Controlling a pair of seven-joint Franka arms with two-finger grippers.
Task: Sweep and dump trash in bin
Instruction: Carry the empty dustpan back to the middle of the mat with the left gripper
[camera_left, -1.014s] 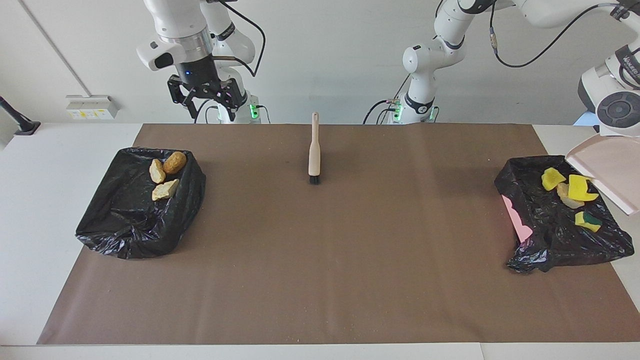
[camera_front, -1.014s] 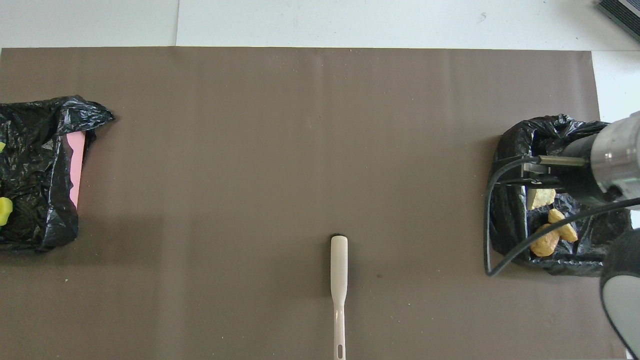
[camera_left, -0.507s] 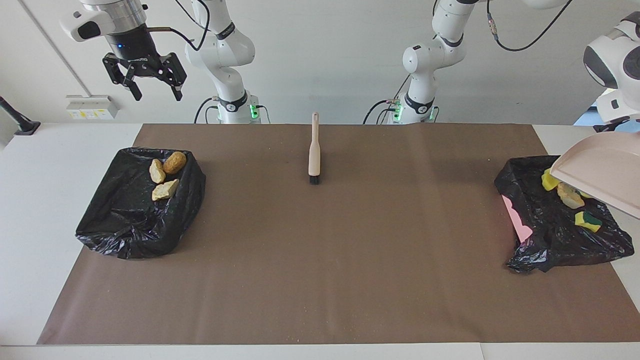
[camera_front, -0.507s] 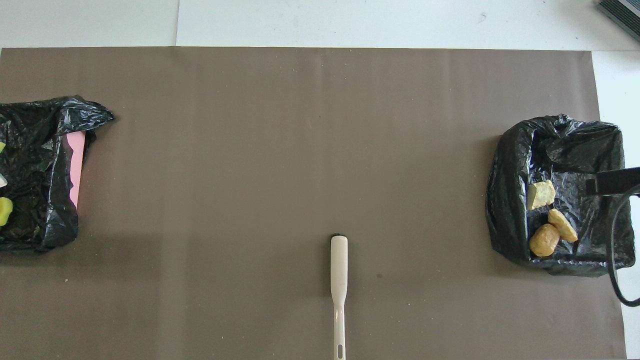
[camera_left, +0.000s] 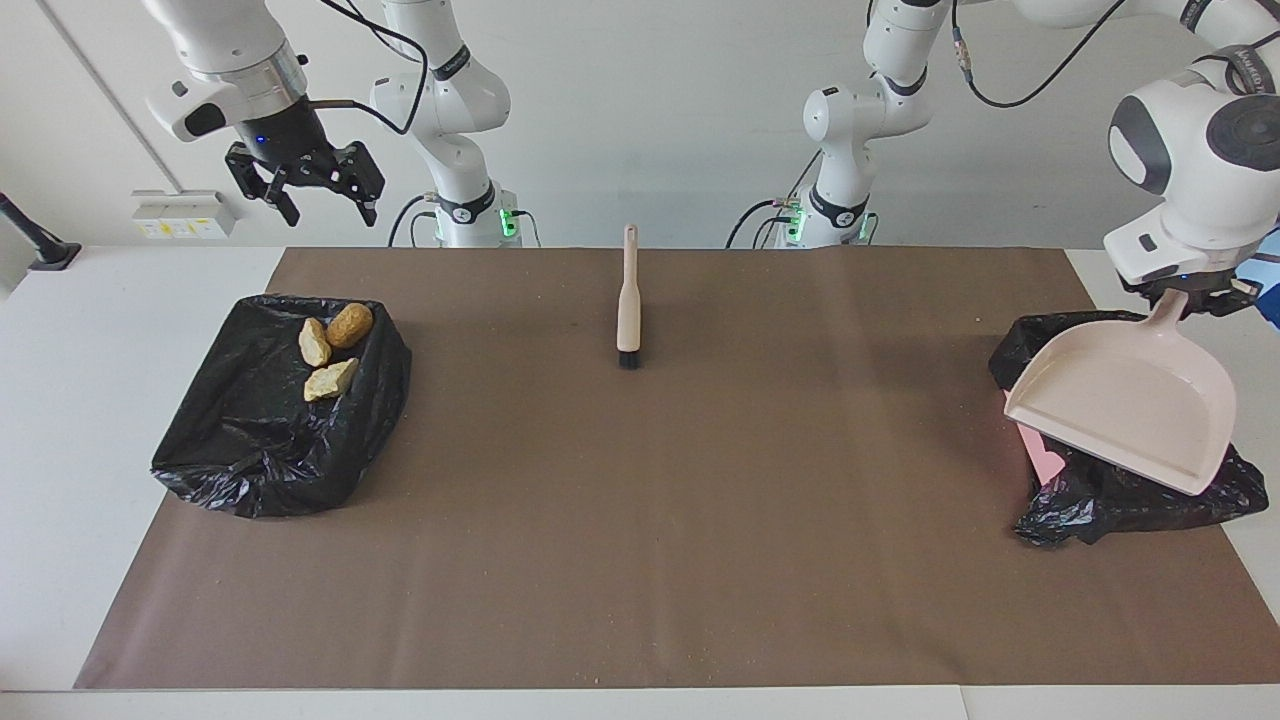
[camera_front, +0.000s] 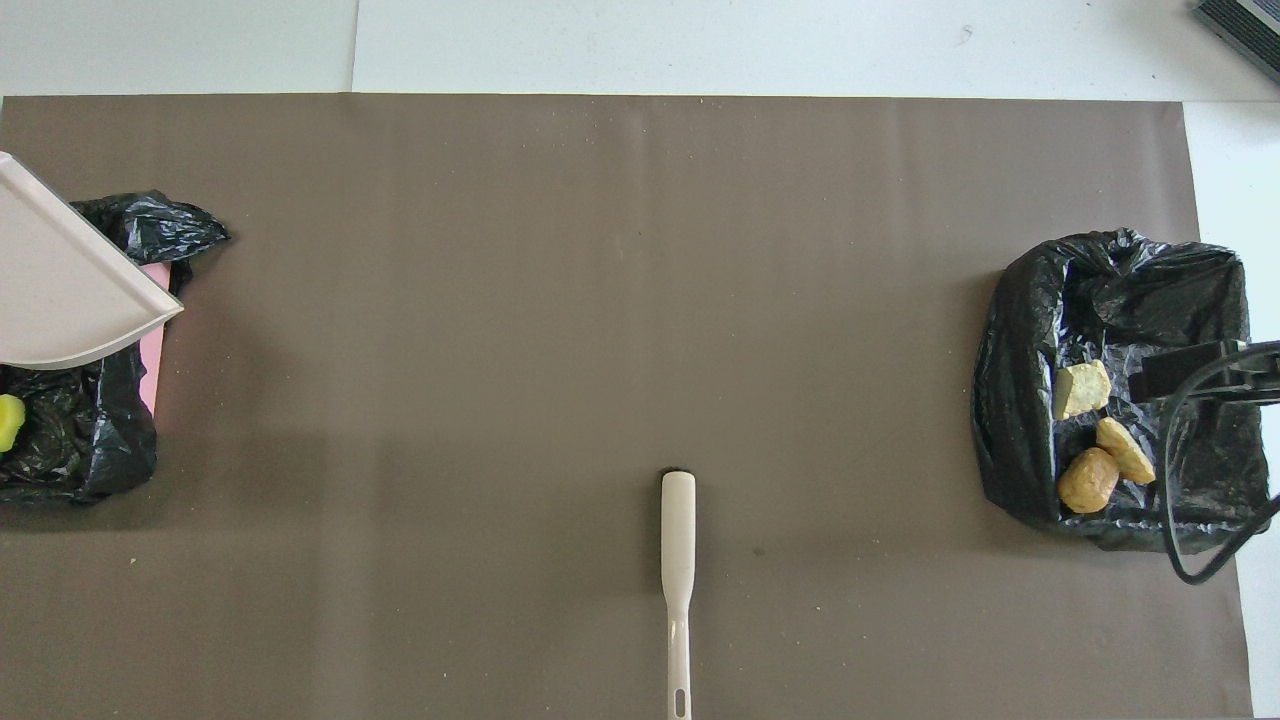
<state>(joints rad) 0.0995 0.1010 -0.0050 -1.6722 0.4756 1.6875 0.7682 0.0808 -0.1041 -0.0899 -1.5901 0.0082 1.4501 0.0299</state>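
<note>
Now we hold the dustpan by its handle in the left end effector, tilted over the black-bagged bin; a swing could snag the loose bag. Our right end effector hangs wide open, waiting. Golden-brown trash pieces sit in the other bin; a yellow scrap shows beneath the pan.

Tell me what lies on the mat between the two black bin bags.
Only the brush, nearer the robots, midway between the bag with bread-like scraps and the bag under the dustpan. Both views show it.
</note>
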